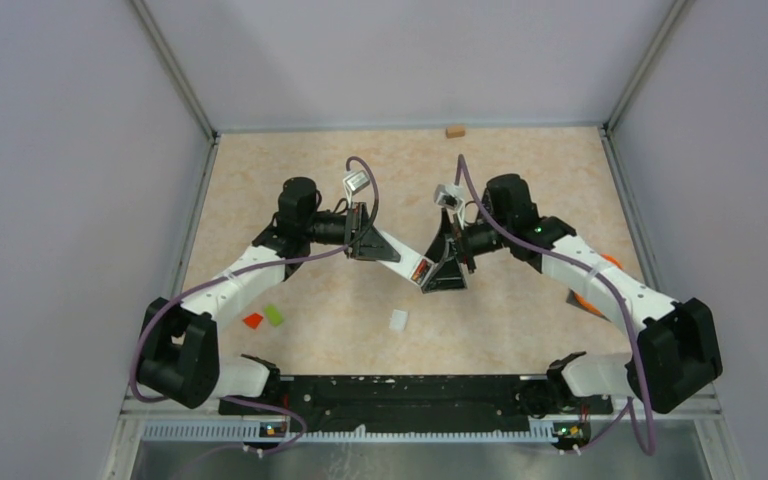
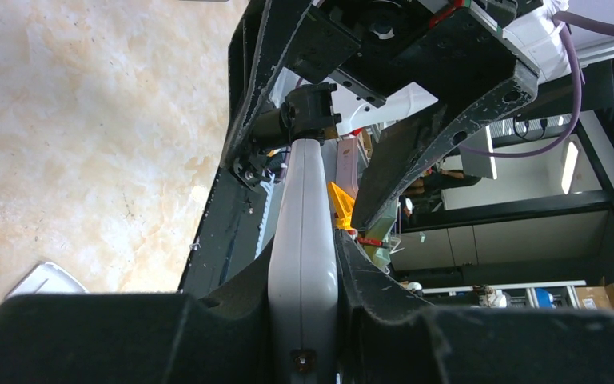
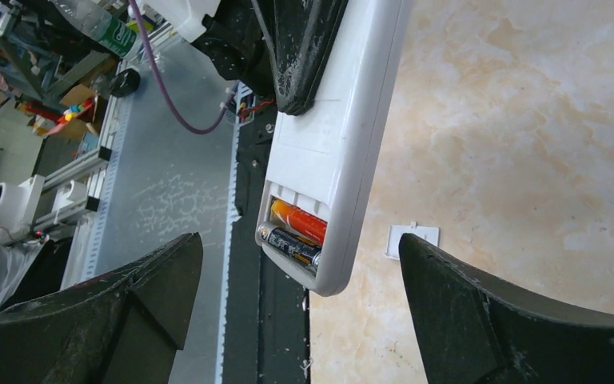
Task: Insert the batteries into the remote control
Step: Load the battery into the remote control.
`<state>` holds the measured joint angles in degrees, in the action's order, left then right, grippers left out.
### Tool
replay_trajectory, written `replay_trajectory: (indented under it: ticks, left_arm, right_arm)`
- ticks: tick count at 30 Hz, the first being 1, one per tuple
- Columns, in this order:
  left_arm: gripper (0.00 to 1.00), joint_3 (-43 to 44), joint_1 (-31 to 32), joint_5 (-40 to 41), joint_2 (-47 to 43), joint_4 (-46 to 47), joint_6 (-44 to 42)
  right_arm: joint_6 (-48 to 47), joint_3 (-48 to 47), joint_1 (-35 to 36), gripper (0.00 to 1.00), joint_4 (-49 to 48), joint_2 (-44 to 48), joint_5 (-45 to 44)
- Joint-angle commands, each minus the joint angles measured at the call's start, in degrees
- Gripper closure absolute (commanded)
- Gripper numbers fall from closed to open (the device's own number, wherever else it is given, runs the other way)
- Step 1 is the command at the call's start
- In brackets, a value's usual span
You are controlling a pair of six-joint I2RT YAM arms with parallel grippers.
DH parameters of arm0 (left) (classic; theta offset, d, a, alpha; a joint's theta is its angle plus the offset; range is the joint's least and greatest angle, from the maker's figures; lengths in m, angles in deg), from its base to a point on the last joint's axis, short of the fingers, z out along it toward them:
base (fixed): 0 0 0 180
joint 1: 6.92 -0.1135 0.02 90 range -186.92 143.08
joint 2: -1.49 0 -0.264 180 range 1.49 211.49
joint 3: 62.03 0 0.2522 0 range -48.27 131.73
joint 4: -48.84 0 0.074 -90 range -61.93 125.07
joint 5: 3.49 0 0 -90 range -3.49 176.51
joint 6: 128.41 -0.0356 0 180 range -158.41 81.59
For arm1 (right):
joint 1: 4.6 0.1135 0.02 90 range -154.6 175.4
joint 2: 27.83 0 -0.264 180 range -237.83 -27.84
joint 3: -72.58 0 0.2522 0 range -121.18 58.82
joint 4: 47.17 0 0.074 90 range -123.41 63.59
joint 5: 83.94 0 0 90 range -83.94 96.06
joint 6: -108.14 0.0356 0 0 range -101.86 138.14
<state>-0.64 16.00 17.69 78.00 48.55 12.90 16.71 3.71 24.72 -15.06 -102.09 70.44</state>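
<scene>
My left gripper (image 1: pixel 390 249) is shut on the white remote control (image 1: pixel 421 270) and holds it above the table; in the left wrist view the remote (image 2: pixel 302 200) sits clamped between both fingers. In the right wrist view the remote (image 3: pixel 344 120) shows its open battery bay, with a red-orange battery (image 3: pixel 300 222) and a dark battery (image 3: pixel 290 244) lying side by side in it. My right gripper (image 3: pixel 304 312) is open, its fingers standing wide on either side of the remote's battery end and touching nothing. No other battery is in view.
The white battery cover (image 1: pixel 398 320) lies on the table near the front, and it also shows in the right wrist view (image 3: pixel 412 240). Flat red (image 1: pixel 253 320) and lime-green (image 1: pixel 275 314) blocks lie front left. A small brown block (image 1: pixel 454 130) sits at the back wall. The black base rail (image 1: pixel 400 390) runs along the front.
</scene>
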Motion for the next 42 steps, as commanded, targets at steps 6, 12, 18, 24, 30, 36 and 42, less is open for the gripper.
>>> replay_trajectory:
  ticks: [6,12,18,24,30,36,42]
  left_arm:
    - [1.00,1.23,0.11,-1.31,-0.98,2.11,0.05]
    - [1.00,1.44,0.11,-1.14,-0.92,1.35,-1.14]
    - [1.00,1.76,0.11,-1.18,-0.40,0.94,-1.37]
    - [1.00,1.96,0.11,-0.66,-0.44,-0.16,-2.07]
    - [1.00,2.99,0.02,1.17,-0.80,-5.62,-6.40]
    - [1.00,3.27,0.02,1.82,-1.30,-6.02,-6.88]
    - [1.00,3.25,-0.02,1.97,-1.65,-5.97,-6.83]
  right_arm:
    - [3.61,-0.56,-0.58,0.14,-6.75,-0.92,-0.20]
    - [4.35,-2.79,-0.50,0.40,-4.85,-3.96,1.08]
    - [3.38,-3.37,-0.52,0.61,-2.50,-5.61,-0.32]
    - [3.33,-4.66,-0.54,0.43,-0.79,-6.41,-2.12]
    - [17.05,0.42,-3.09,0.09,-18.76,0.88,-1.79]
    - [20.47,0.81,-3.73,0.06,-19.54,3.11,-4.34]
    - [16.88,0.16,-3.72,0.30,-12.56,-0.30,-5.83]
